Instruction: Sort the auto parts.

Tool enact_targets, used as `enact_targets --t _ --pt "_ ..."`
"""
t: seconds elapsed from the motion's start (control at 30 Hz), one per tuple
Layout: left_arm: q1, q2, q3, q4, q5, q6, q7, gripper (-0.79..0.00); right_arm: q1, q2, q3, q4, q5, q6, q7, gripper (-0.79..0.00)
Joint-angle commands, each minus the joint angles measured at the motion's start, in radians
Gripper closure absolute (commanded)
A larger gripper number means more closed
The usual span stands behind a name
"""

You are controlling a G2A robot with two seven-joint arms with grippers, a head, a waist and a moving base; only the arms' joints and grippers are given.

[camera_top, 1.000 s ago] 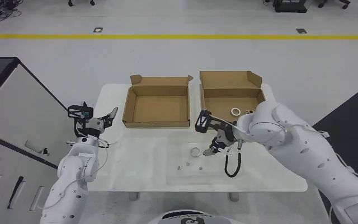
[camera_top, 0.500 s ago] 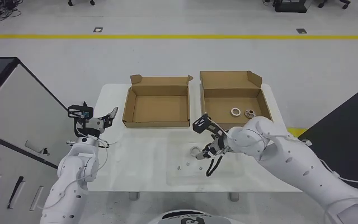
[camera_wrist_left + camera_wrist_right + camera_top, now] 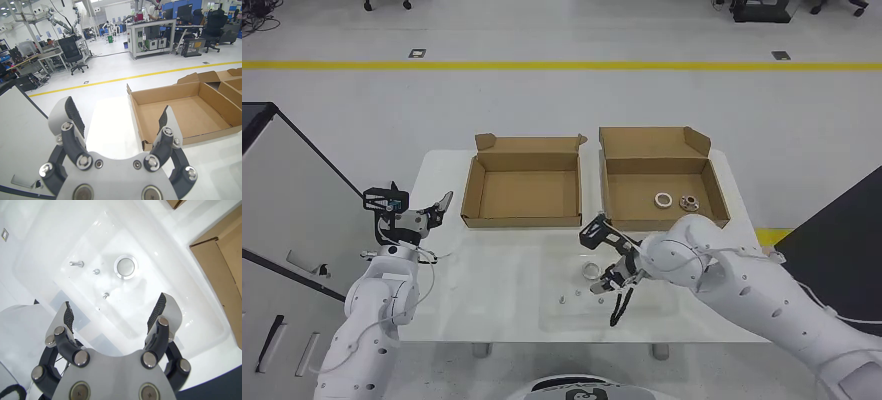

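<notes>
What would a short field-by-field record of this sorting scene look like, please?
Left box: empty
Right box: two round parts
Tray: metal ring, three bolts
Right gripper: open, above the tray
Left gripper: open, holding nothing, near the table's left edge

Ring (image 3: 125, 266) + bolts (image 3: 76, 263) in tray (image 3: 155, 237); boxes (image 3: 525, 195) behind
</notes>
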Motion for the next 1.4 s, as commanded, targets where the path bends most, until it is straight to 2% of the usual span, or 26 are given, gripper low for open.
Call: enact_targets --t 0.0,0.1,0.13,0.2,0.4,0.5,0.53,0.63,0.77,0.83,1.37 --pt "0.0 0.0 0.0 0.0 0.0 0.0 0.0 -0.785 0.013 -0.011 -0.023 0.025 -0.005 0.006 -0.003 -0.785" --pt "0.0 0.0 0.0 0.0 0.0 0.0 0.0 -0.785 0.028 -0.03 -0.061 0.058 -0.023 0.025 -0.014 -0.767" --pt "0.0 0.0 0.0 0.0 0.0 0.0 0.0 -0.785 0.032 -0.036 -0.073 0.069 -0.03 0.029 -0.019 -0.696" --pt "0.0 0.0 0.0 0.0 0.0 0.0 0.0 -0.785 0.039 -0.048 -0.095 0.085 -0.044 0.028 -0.031 -0.653" --pt "0.0 0.0 0.0 0.0 0.0 0.0 0.0 -0.785 0.039 -0.068 -0.133 0.101 -0.135 0.027 -0.105 -0.622" --pt "0.0 0.0 0.0 0.0 0.0 0.0 0.0 -0.785 0.021 -0.069 -0.134 0.093 -0.179 0.036 -0.14 -0.551" --pt "0.0 0.0 0.0 0.0 0.0 0.0 0.0 -0.785 0.014 -0.069 -0.132 0.09 -0.191 0.037 -0.152 -0.499" --pt "0.0 0.0 0.0 0.0 0.0 0.0 0.0 -0.785 -0.006 -0.066 -0.123 0.086 -0.219 0.049 -0.161 -0.446" --pt "0.0 0.0 0.0 0.0 0.0 0.0 0.0 -0.785 -0.026 -0.064 -0.112 0.084 -0.241 0.061 -0.157 -0.431" --pt "0.0 0.0 0.0 0.0 0.0 0.0 0.0 -0.785 -0.032 -0.065 -0.108 0.086 -0.255 0.065 -0.155 -0.391" --pt "0.0 0.0 0.0 0.0 0.0 0.0 0.0 -0.785 -0.056 -0.089 -0.106 0.103 -0.342 0.084 -0.164 -0.336"
